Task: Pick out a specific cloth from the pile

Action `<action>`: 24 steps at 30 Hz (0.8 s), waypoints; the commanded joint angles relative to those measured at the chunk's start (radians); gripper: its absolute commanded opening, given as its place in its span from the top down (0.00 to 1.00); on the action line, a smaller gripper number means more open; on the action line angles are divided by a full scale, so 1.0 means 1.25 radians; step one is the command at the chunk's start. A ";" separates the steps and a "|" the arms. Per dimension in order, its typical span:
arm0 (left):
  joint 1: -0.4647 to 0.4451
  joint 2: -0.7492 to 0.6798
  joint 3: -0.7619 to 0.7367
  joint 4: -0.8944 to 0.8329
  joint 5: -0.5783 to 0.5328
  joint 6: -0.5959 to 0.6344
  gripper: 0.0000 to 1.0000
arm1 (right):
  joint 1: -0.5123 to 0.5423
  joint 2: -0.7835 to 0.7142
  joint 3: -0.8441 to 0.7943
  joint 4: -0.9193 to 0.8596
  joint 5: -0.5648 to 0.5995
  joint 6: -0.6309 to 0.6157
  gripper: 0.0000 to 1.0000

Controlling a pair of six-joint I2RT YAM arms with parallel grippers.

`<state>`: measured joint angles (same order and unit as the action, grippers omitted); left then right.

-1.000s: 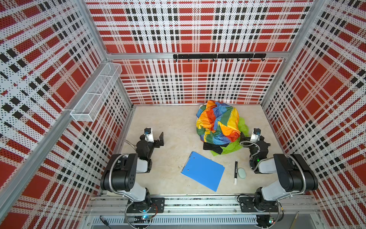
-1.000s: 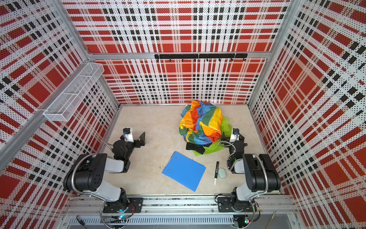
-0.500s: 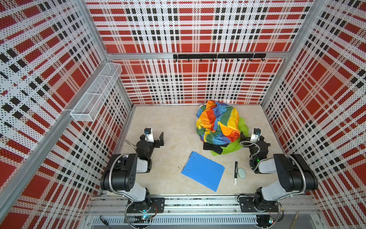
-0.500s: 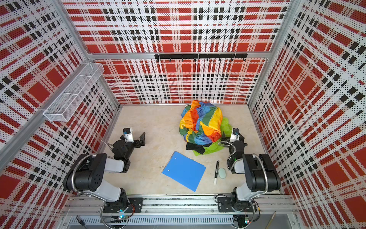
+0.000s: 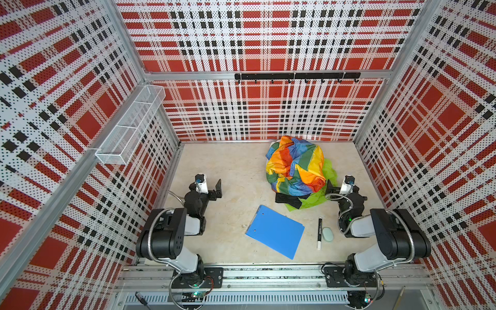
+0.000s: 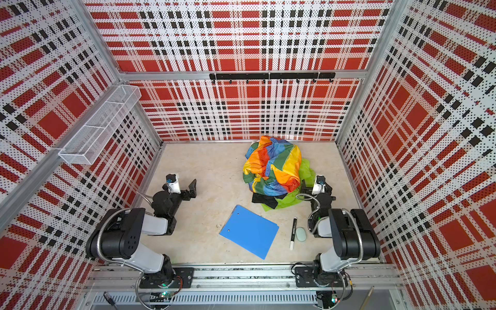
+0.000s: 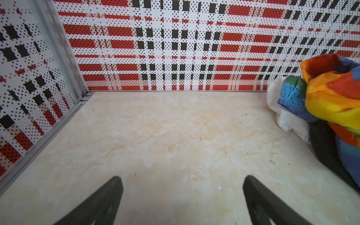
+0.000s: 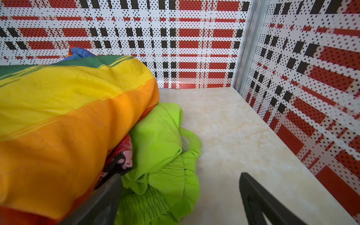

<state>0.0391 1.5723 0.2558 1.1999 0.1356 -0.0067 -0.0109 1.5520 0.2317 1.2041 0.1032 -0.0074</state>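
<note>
The pile (image 5: 295, 169) (image 6: 272, 166) lies at the back right of the floor, with a rainbow-striped cloth on top and a black piece at its near edge. The lime-green cloth (image 5: 308, 202) (image 6: 284, 201) (image 8: 163, 155) sticks out from under the pile's right and near sides. My right gripper (image 8: 180, 175) (image 5: 332, 188) is low beside the pile and open; part of the green cloth lies between its fingers, unpinched, and one finger sits against the striped cloth. My left gripper (image 7: 182, 177) (image 5: 212, 190) is open over bare floor, well left of the pile.
A blue clipboard (image 5: 275, 230) lies in front of the pile, with a black marker (image 5: 319, 233) and a pale green oval (image 5: 328, 234) to its right. A wire basket (image 5: 131, 126) hangs on the left wall and a hook rail (image 5: 296, 76) on the back wall.
</note>
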 commanded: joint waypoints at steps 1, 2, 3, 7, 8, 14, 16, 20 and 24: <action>0.009 0.001 -0.028 0.086 -0.022 -0.010 0.01 | 0.000 -0.011 0.013 0.022 0.007 0.006 0.00; 0.009 0.001 -0.029 0.088 -0.022 -0.009 0.01 | 0.000 -0.017 0.012 0.023 0.009 0.006 0.00; 0.009 -0.001 -0.028 0.086 -0.024 -0.012 0.01 | 0.000 -0.025 0.010 0.022 0.013 0.006 0.00; -0.002 -0.017 -0.033 0.079 -0.036 0.000 0.01 | 0.001 -0.071 0.004 -0.010 0.025 0.005 0.00; -0.007 -0.020 -0.035 0.079 -0.047 0.005 0.01 | 0.003 -0.085 0.000 -0.016 0.029 0.004 0.00; -0.061 -0.085 -0.023 -0.002 -0.154 0.036 0.01 | 0.005 -0.207 0.009 -0.125 0.046 0.009 0.00; -0.083 -0.122 -0.002 -0.075 -0.193 0.047 0.01 | 0.006 -0.263 0.026 -0.195 0.028 0.024 0.00; -0.141 -0.206 0.054 -0.249 -0.254 0.064 0.01 | 0.022 -0.367 0.083 -0.348 0.004 0.054 0.00; -0.187 -0.288 0.141 -0.445 -0.176 0.005 0.01 | 0.036 -0.414 0.157 -0.498 -0.050 0.134 0.00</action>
<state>-0.1623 1.2736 0.3565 0.8581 -0.1127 0.0330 0.0231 1.0664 0.3607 0.7341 0.1047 0.0734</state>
